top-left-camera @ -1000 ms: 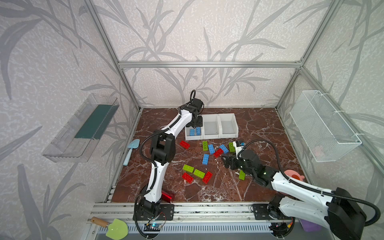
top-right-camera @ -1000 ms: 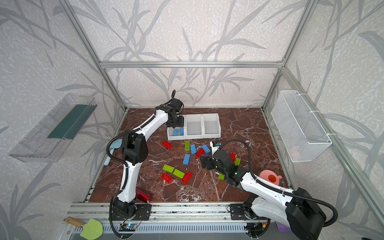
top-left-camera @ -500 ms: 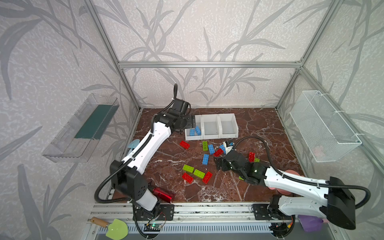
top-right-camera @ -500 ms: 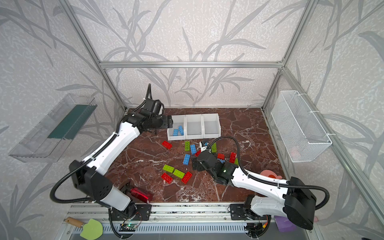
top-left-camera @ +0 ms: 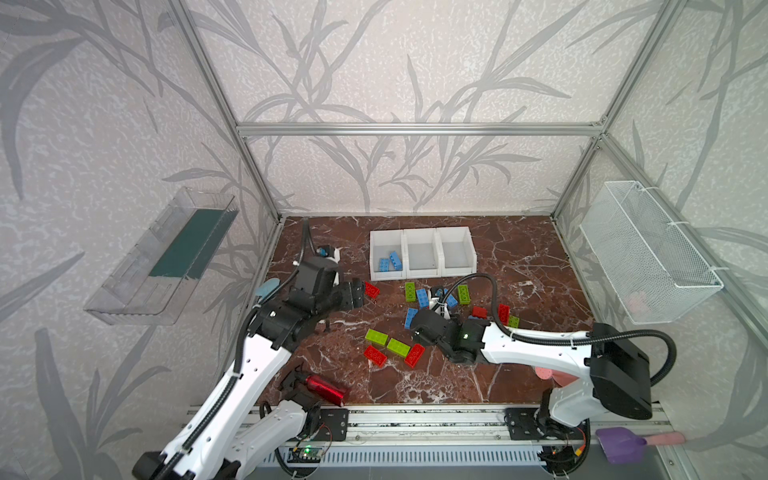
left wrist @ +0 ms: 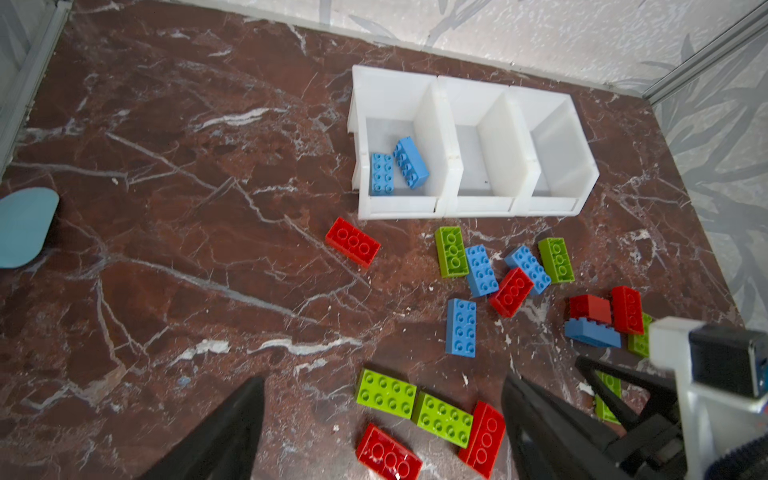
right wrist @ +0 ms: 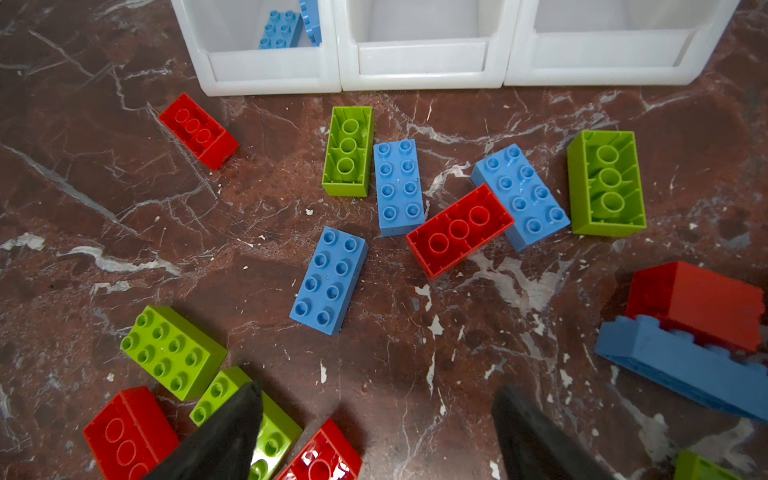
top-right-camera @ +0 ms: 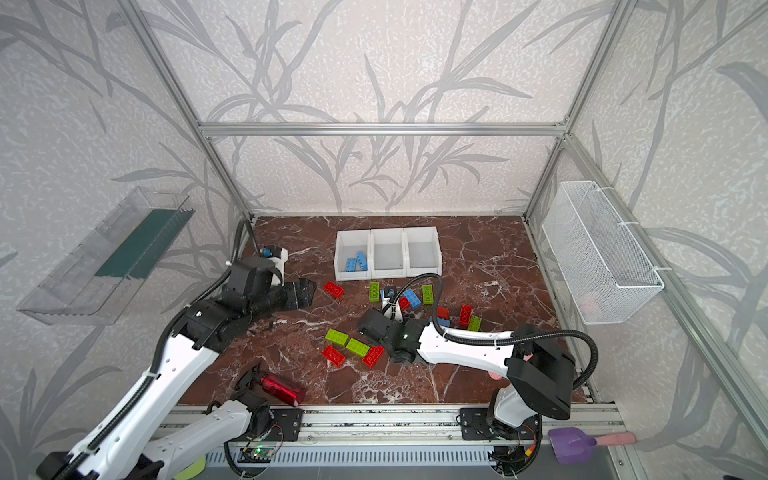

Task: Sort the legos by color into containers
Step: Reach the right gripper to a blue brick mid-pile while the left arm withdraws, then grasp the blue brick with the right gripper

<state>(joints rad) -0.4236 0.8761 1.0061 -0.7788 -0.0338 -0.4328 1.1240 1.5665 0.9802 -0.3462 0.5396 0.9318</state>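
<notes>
Above the worktop [top-left-camera: 519, 257], I see the left end effector [left wrist: 380, 386] and right end effector [right wrist: 376, 390] wide, empty. Two blue legos [left wrist: 399, 166] occupy one container [left wrist: 399, 206].

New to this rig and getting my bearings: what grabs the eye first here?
Bright red, blue and green legos lie scattered on the dark marble table, in front of three white containers. Only the left one holds anything: two blue bricks. The left gripper and right gripper hang open above the table.
</notes>
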